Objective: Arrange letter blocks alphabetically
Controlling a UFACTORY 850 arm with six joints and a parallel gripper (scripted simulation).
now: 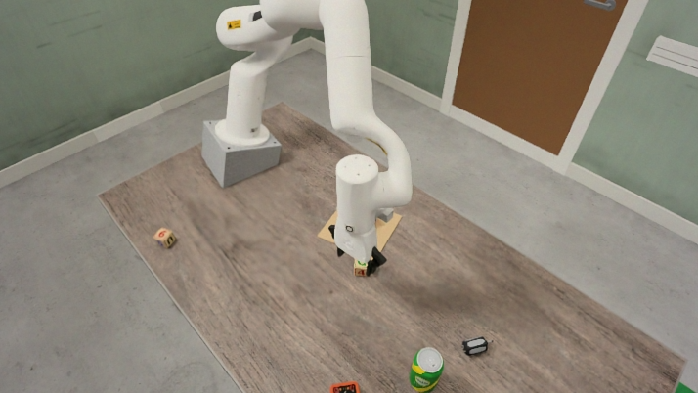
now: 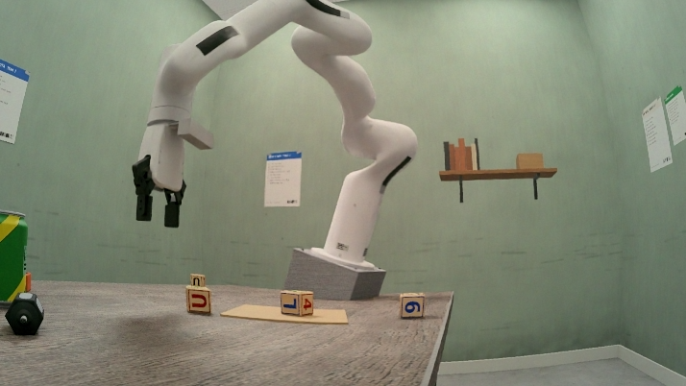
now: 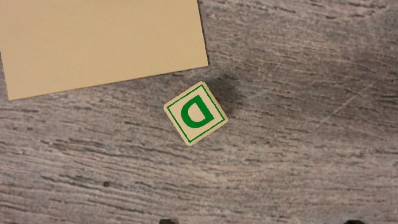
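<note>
My gripper point(image 1: 357, 260) point(image 2: 158, 218) is open and empty, hanging well above the D block point(image 1: 361, 268) point(image 2: 198, 300) point(image 3: 195, 113). That block lies on the wood just off a corner of the tan mat point(image 1: 388, 229) point(image 2: 250, 313) point(image 3: 100, 40), its green D turned askew in the wrist view. A block with L and 4 on its sides point(image 2: 297, 302) sits on the mat; the arm hides it in the top view. A block with a red 6 on top point(image 1: 165, 238) point(image 2: 197, 279) lies far off near the table's edge. Another block point(image 2: 412, 305), showing a blue 6 on its side, stands off the mat; I cannot see its top.
A green can point(image 1: 426, 369) point(image 2: 12, 254), a small black dumbbell point(image 1: 475, 346) point(image 2: 24, 314) and an orange object point(image 1: 344, 388) stand at the table's far end. The robot's grey base point(image 1: 239, 158) point(image 2: 336, 280) is at the other end.
</note>
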